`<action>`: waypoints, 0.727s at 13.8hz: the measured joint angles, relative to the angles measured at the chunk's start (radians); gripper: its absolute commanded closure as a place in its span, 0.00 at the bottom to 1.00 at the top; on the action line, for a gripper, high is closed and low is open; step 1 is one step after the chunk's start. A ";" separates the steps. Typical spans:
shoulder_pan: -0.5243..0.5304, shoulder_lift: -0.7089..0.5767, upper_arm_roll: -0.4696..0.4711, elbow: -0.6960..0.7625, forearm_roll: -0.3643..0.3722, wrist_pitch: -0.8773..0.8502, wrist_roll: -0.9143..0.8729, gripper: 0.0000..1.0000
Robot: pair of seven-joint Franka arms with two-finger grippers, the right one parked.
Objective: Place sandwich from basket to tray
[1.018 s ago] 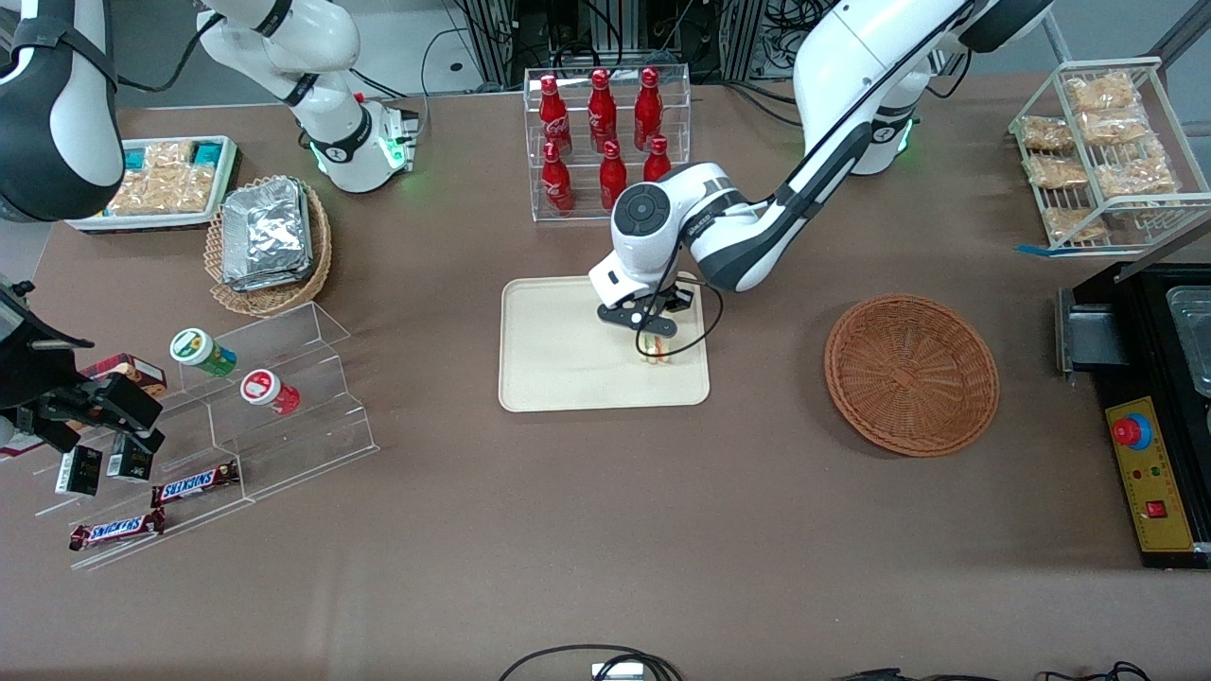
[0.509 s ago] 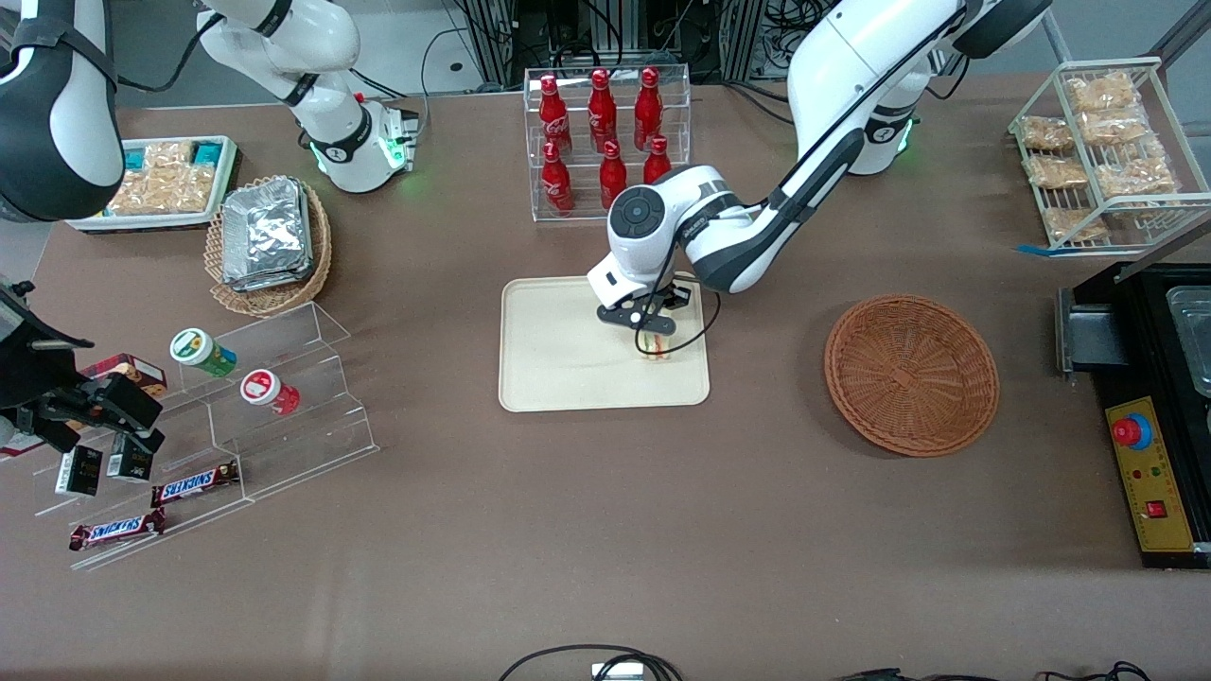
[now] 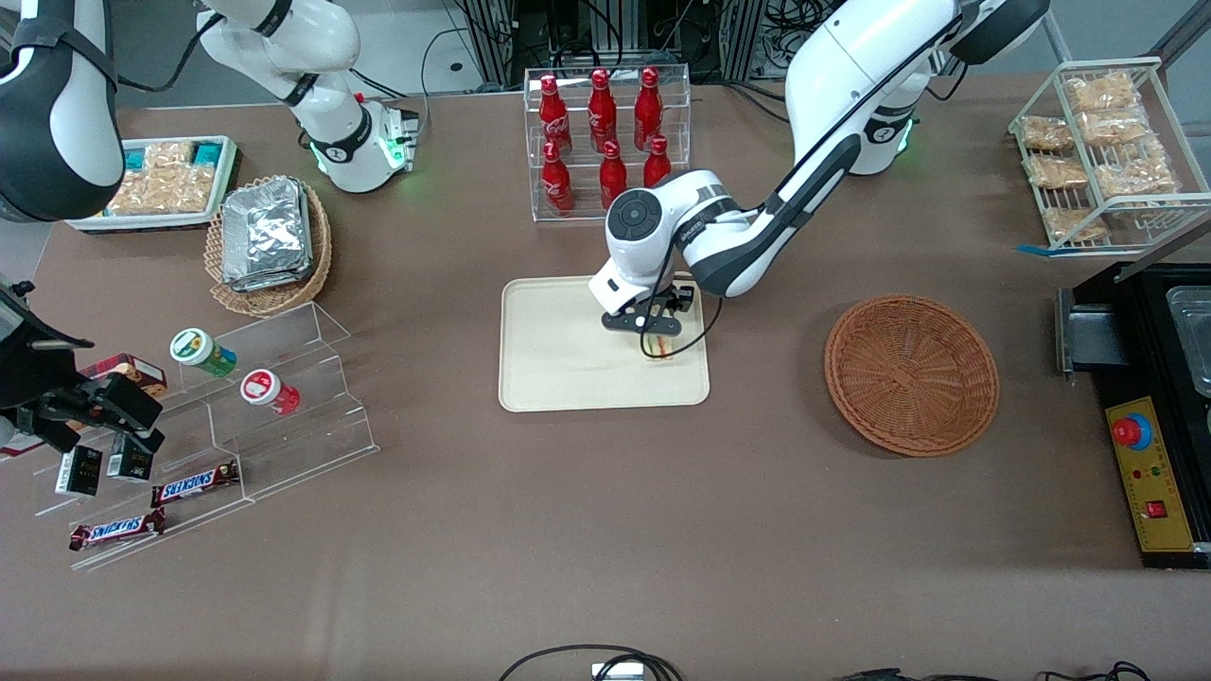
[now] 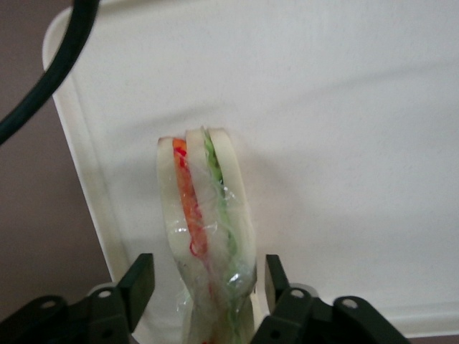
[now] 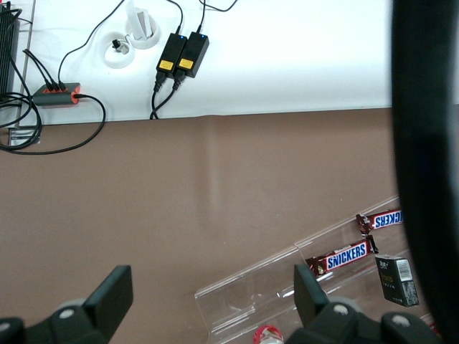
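Release step: your gripper (image 4: pixel 204 287), opened around the clear-wrapped triangular white-bread sandwich (image 4: pixel 204 229), stands on the cream rectangular tray (image 3: pixel 558 364); next, lift straight clear.

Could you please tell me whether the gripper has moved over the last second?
Yes, slightly: the gripper, standing open around the sandwich, has lowered a little, over the same spot on the tray.

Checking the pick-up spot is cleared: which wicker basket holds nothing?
The reddish-brown basket, toward the working arm's end; the tan basket holds foil packs. The gripper is over the tray, around the sandwich.
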 measured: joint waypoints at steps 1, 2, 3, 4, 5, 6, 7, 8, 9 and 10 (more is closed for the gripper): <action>0.001 -0.002 0.001 0.025 0.000 -0.018 -0.019 0.02; 0.003 -0.006 0.001 0.057 0.000 -0.049 -0.034 0.02; 0.009 -0.009 0.003 0.098 0.000 -0.091 -0.046 0.02; 0.021 -0.012 0.004 0.141 -0.001 -0.132 -0.051 0.02; 0.038 -0.016 0.005 0.179 -0.002 -0.163 -0.053 0.02; 0.059 -0.018 0.006 0.212 -0.002 -0.188 -0.054 0.02; 0.085 -0.020 0.007 0.238 -0.002 -0.209 -0.054 0.02; 0.115 -0.021 0.007 0.260 -0.002 -0.222 -0.054 0.02; 0.149 -0.023 0.008 0.279 -0.002 -0.228 -0.053 0.01; 0.184 -0.026 0.008 0.295 -0.006 -0.229 -0.052 0.01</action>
